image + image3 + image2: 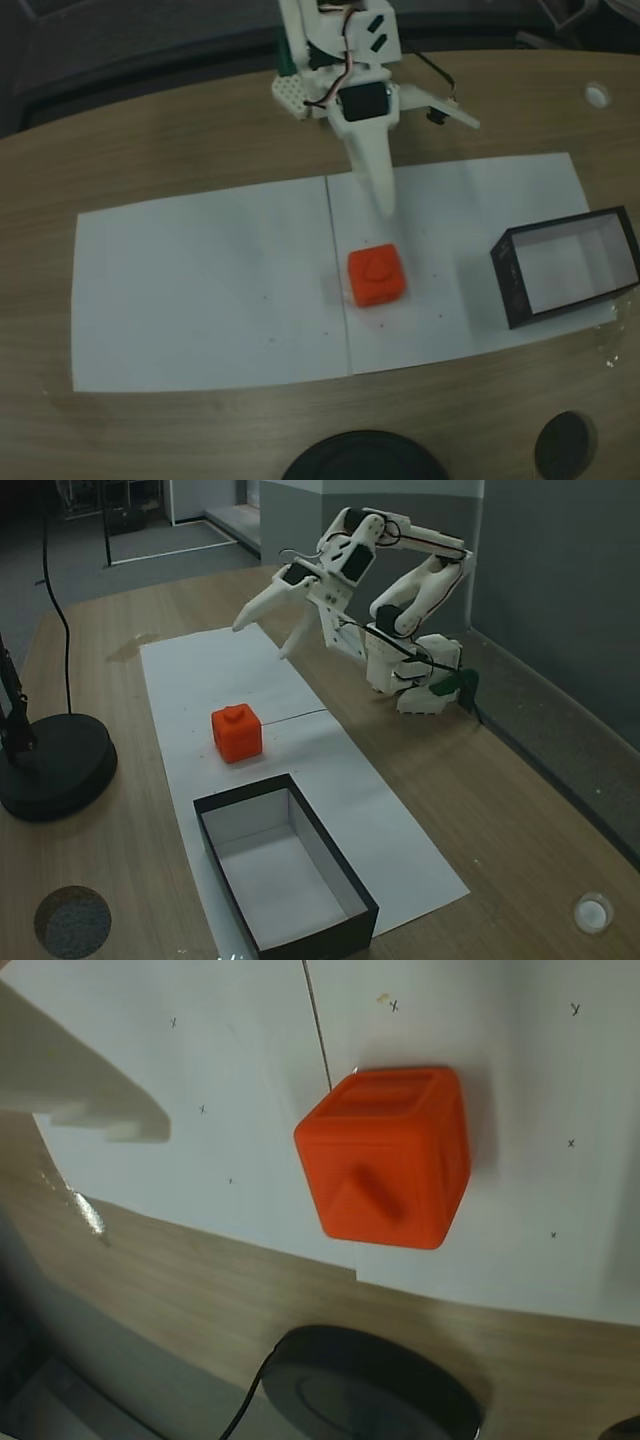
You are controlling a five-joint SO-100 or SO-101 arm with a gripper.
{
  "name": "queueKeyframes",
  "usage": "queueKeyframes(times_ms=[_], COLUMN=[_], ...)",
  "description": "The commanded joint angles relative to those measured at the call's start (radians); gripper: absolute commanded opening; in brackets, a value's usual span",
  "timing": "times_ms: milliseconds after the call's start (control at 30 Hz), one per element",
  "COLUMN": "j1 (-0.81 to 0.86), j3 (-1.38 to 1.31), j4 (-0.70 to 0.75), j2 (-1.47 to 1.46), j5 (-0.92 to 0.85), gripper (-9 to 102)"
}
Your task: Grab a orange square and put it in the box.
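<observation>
The orange square (377, 275) rests on white paper near the middle of the table, with nothing touching it. In the wrist view the orange square (385, 1155) sits at centre, with one white finger (90, 1090) up and to the left of it. My gripper (260, 642) hangs open above the paper's far end, behind the orange square (237, 732) and clear of it. In a fixed view the gripper (430, 168) has its jaws spread wide, the long one pointing down at the block. The box (507, 280) stands open-topped on the right, holding nothing; the box (320, 935) lies nearest the camera.
White paper sheets (200, 290) cover the wooden table's middle. A black round stand base (55, 765) sits beside the paper, seen also as the base (370, 1390). A dark disc (565, 445) and a small white cap (597, 95) lie near the edges.
</observation>
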Motion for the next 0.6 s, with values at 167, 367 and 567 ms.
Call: queueKeyframes(times_ms=[167,367,567], j1=[-0.044,-0.043,-0.035], j3=[-0.468,-0.581,-0.652], j4=[0.173,0.190,0.190], j2=[-0.595,-0.816,-0.948], j5=[0.052,0.063,0.063], gripper=[34,34,34])
